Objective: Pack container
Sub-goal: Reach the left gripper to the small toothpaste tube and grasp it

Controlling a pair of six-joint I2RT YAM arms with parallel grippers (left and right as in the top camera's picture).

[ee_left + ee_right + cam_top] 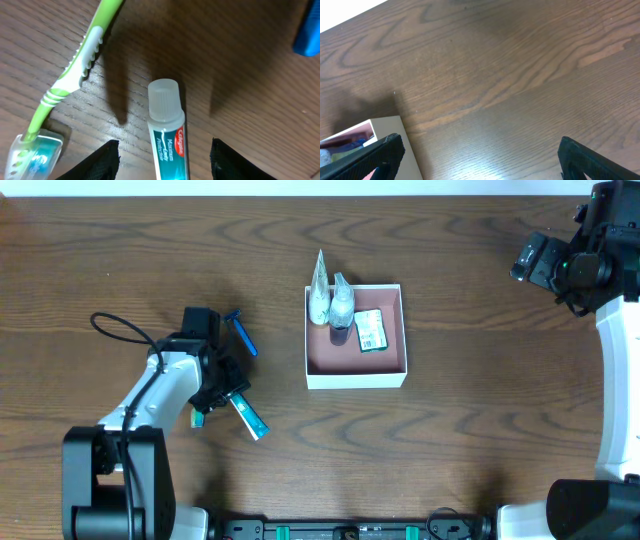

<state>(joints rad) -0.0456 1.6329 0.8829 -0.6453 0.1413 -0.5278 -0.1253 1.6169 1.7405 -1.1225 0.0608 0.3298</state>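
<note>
Soft even light, diffuse shadows on table [235, 65] beside toothpaste tube [167, 132], blue object [307, 32] at frame edge blurred

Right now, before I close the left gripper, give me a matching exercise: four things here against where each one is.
Things:
1 toothpaste
2 toothbrush
3 green packet
4 right gripper

Places:
A in the container
B open, over the table
C between the fingers of the left gripper
D green handle, beside the toothpaste

Pairs: 1-C, 2-D, 3-A, 4-B
</note>
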